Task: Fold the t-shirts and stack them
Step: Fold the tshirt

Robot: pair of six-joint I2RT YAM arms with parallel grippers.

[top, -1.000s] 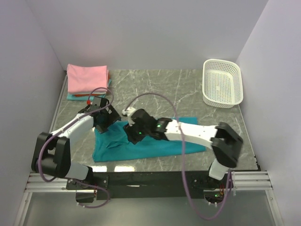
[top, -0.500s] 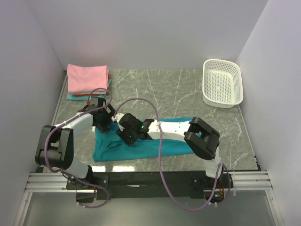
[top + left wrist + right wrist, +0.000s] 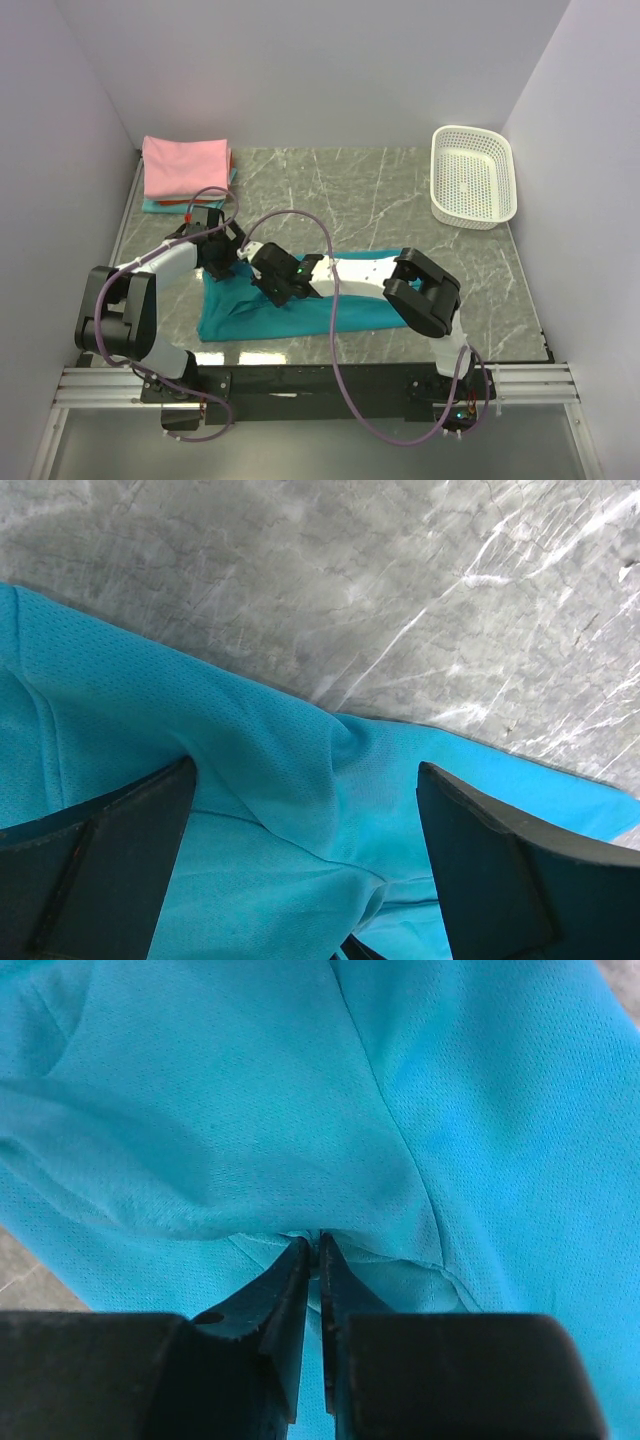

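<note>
A teal-blue t-shirt (image 3: 300,312) lies partly folded at the table's near middle. It fills the right wrist view (image 3: 230,1110) and the lower part of the left wrist view (image 3: 200,810). My right gripper (image 3: 264,283) is shut on a pinch of its cloth near the left end; the fingertips (image 3: 300,1255) meet on a fold. My left gripper (image 3: 217,258) is open over the shirt's far left corner, its fingers (image 3: 110,870) on either side of a ridge of cloth. A folded pink t-shirt (image 3: 185,165) lies on an aqua one (image 3: 152,204) at the far left.
A white lattice basket (image 3: 472,176) stands at the far right corner. The grey marble table (image 3: 340,195) shows between the stack and the basket. White walls close in on three sides.
My right arm has reached farther left across the shirt, its gripper now close to the left gripper. The left gripper has stayed about in place at the shirt's corner.
</note>
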